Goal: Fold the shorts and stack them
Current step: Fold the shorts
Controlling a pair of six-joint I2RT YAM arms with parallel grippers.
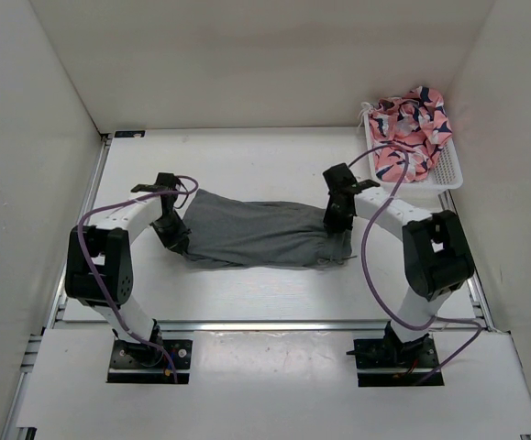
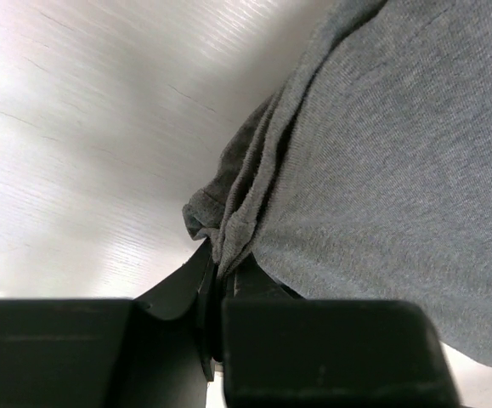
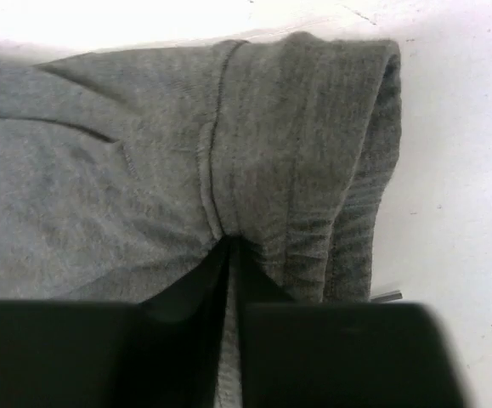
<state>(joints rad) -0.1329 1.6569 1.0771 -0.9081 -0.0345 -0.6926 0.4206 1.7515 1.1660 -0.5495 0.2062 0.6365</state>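
The grey shorts point(image 1: 256, 234) lie stretched sideways across the middle of the table. My left gripper point(image 1: 175, 231) is at their left end. In the left wrist view it point(image 2: 218, 268) is shut on a bunched hem edge of the shorts point(image 2: 381, 170). My right gripper point(image 1: 338, 223) is at their right end, by the gathered waistband. In the right wrist view it point(image 3: 233, 251) is slightly open and opening, with a fold of the shorts point(image 3: 144, 170) still between its jaws beside a seam. The ribbed waistband point(image 3: 360, 204) lies just right of the jaws.
A white basket point(image 1: 448, 174) stands at the back right corner, with pink patterned clothing point(image 1: 412, 124) piled in it. White walls close in the table on the left, back and right. Purple cables loop off both arms.
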